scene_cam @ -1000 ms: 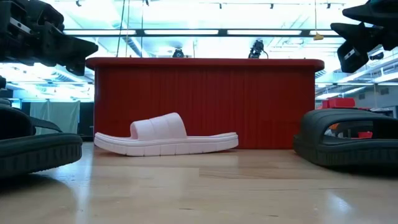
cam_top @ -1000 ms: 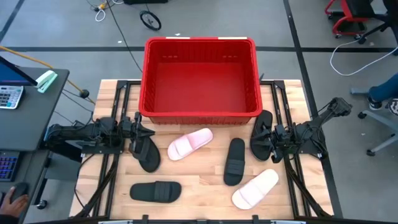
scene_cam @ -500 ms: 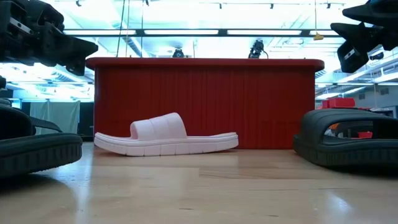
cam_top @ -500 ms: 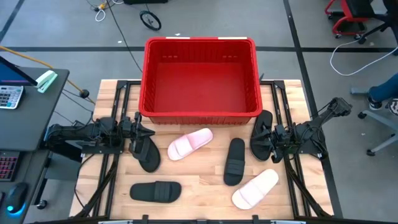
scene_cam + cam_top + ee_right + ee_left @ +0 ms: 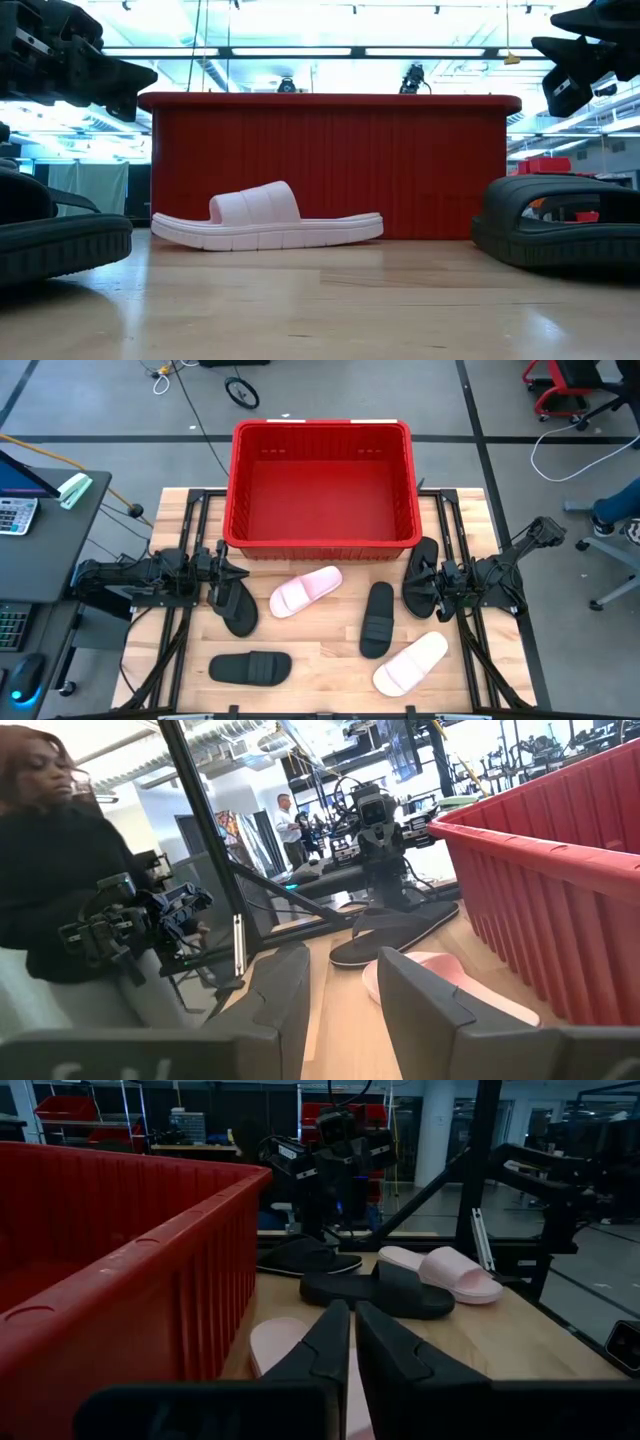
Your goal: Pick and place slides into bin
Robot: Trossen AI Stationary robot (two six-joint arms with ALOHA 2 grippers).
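Observation:
The red bin (image 5: 322, 485) stands at the table's far middle. In front of it lie a pink slide (image 5: 305, 591), a black slide (image 5: 377, 619), a second pink slide (image 5: 411, 663) and a second black slide (image 5: 250, 667). One black flip-flop (image 5: 238, 610) lies under my left gripper (image 5: 225, 575). The other flip-flop (image 5: 420, 575) lies under my right gripper (image 5: 428, 582). Both grippers hang level above the table and touch nothing. My left gripper's fingers (image 5: 350, 1330) are shut. My right gripper's fingers (image 5: 345, 990) stand apart.
The bin's near wall (image 5: 330, 165) rises right behind the first pink slide (image 5: 265, 220). Black arm frames run along the table's left (image 5: 180, 600) and right (image 5: 470, 610) sides. A person (image 5: 60, 870) sits beyond the table's right edge.

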